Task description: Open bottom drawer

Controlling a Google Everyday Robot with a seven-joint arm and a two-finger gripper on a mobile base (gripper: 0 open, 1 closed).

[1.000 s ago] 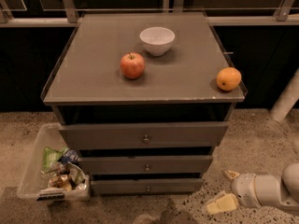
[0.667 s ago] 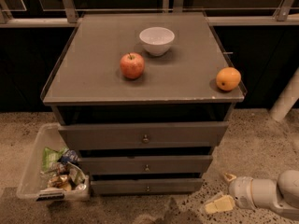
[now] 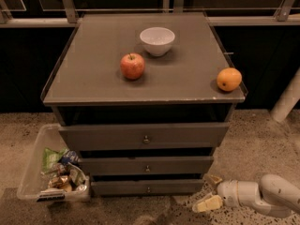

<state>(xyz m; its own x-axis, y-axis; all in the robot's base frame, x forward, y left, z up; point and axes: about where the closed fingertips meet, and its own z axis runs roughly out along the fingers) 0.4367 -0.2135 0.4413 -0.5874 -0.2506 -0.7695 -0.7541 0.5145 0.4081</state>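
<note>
The bottom drawer (image 3: 147, 187) is the slimmest dark grey front of three, low on the cabinet, with a small round metal knob (image 3: 148, 189) at its centre. It looks closed. The middle drawer (image 3: 146, 165) and the top drawer (image 3: 144, 136) sit above it. My gripper (image 3: 209, 192) is at the lower right, near the floor, just right of the bottom drawer's right end. Its pale fingers (image 3: 206, 203) are spread apart and hold nothing. The white arm (image 3: 262, 196) reaches in from the right edge.
A red apple (image 3: 132, 66), a white bowl (image 3: 157, 41) and an orange (image 3: 228, 79) rest on the cabinet top (image 3: 93, 74). A clear bin (image 3: 35, 165) with snack packets stands on the floor to the left of the drawers. A white post (image 3: 288, 100) leans at the right.
The gripper and arm have slid a little to the left, toward the bottom drawer's right end. The drawers have not moved.
</note>
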